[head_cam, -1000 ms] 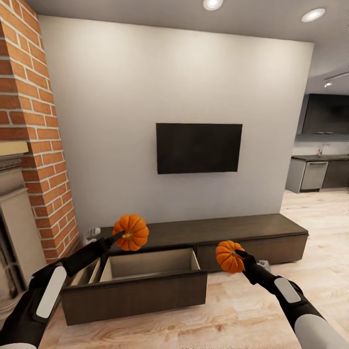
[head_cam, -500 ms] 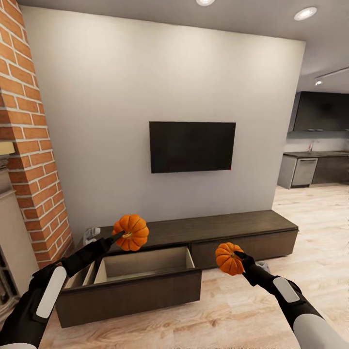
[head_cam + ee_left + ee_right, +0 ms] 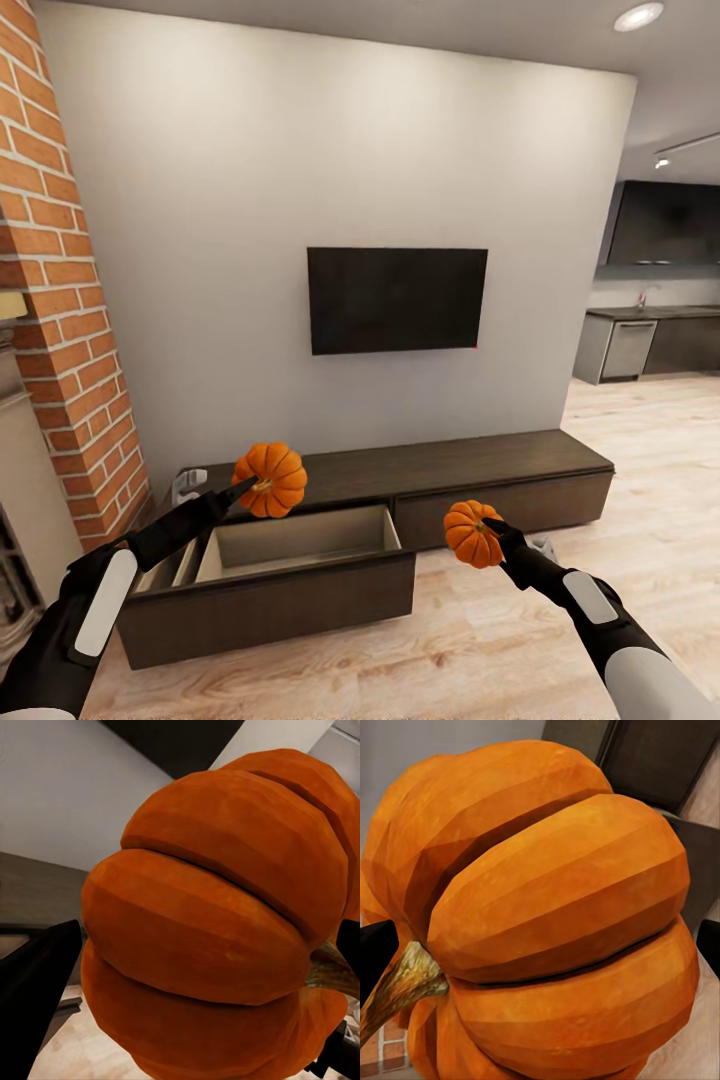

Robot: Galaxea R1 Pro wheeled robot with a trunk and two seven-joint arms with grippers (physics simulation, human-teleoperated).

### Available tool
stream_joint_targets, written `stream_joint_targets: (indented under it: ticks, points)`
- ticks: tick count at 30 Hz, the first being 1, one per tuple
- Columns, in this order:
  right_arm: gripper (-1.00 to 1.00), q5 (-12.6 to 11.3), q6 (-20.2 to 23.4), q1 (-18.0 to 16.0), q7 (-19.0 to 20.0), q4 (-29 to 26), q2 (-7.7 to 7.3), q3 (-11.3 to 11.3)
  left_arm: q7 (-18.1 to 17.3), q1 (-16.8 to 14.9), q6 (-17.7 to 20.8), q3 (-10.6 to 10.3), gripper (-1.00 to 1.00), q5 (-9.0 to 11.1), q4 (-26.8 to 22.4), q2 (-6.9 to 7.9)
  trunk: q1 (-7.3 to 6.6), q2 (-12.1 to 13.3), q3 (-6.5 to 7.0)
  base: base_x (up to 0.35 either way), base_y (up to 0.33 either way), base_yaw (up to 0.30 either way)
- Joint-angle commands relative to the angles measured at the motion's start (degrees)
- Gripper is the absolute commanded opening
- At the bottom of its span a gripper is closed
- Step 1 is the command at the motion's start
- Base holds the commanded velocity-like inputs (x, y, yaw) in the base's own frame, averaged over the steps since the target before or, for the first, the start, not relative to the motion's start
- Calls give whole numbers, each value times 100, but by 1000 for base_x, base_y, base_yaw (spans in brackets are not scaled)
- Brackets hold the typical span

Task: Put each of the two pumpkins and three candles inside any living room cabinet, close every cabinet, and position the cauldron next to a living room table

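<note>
Each black end effector, left (image 3: 250, 487) and right (image 3: 492, 528), is clamped on a small ribbed bright-orange pumpkin (image 3: 270, 479) (image 3: 471, 532), probably light, rigid and smooth-skinned, best gripped across the ribs, with the open dark-brown wooden cabinet drawer (image 3: 290, 570) just below the left one.

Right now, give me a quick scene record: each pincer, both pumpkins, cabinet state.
left pincer: shut on left pumpkin, held above the open drawer
right pincer: shut on right pumpkin, held in front of the closed front
cabinet: left drawer pulled out, nothing visible inside
TV: on wall above cabinet
</note>
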Motion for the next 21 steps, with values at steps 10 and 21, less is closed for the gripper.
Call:
stream_joint_targets:
  ticks: [10, 21]
  points:
    - [-100, -10, 40, -5, 8, -2, 0, -29, 7, -4, 35, 5, -100, 20, 3, -5, -220, 397, 83, 0, 0, 0]
    - [-100, -10, 40, -5, 8, -3, 5, -27, 0, -4, 35, 5, -100, 27, 1, 0, -462, 838, 183, 0, 0, 0]
